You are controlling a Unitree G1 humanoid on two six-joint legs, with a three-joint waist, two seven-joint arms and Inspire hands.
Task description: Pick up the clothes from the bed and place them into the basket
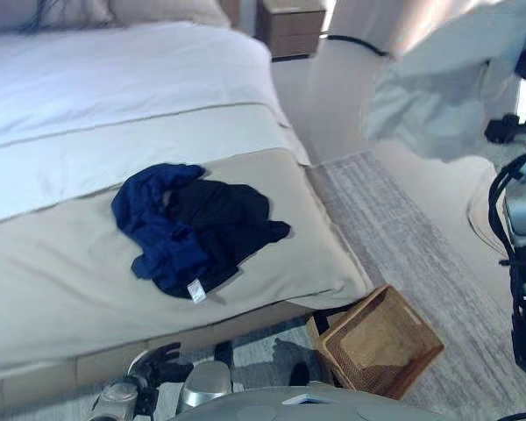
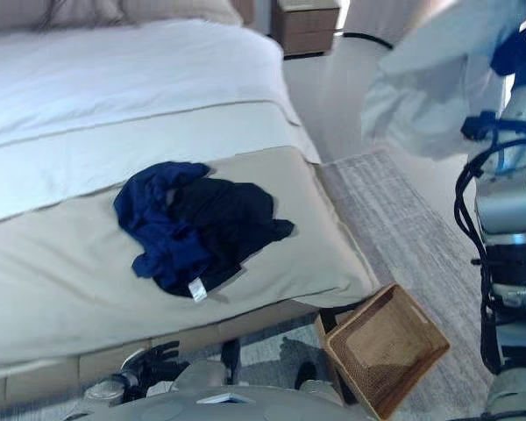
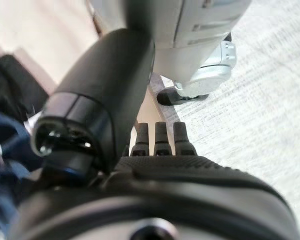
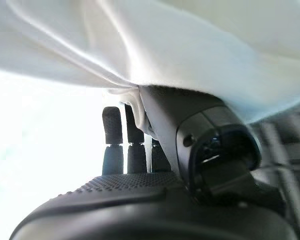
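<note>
A dark blue garment (image 1: 153, 219) and a black garment (image 1: 232, 224) lie crumpled together on the beige foot of the bed (image 1: 61, 272), near its right edge. My right hand (image 4: 140, 200) is raised at the upper right and is shut on a white garment (image 1: 438, 96) that hangs from it above the floor; the cloth is pinched between thumb and fingers (image 4: 112, 135). A brown woven basket (image 1: 421, 338) stands tilted on the floor by the bed's lower right corner. My left hand (image 1: 158, 361) hangs low at the bed's front edge, fingers (image 3: 162, 140) relaxed and empty.
A wooden nightstand (image 1: 289, 26) stands beyond the bed's far right corner. A grey striped rug (image 1: 403, 228) covers the floor right of the bed and under the basket. Pillows (image 1: 158, 10) lie at the head of the bed.
</note>
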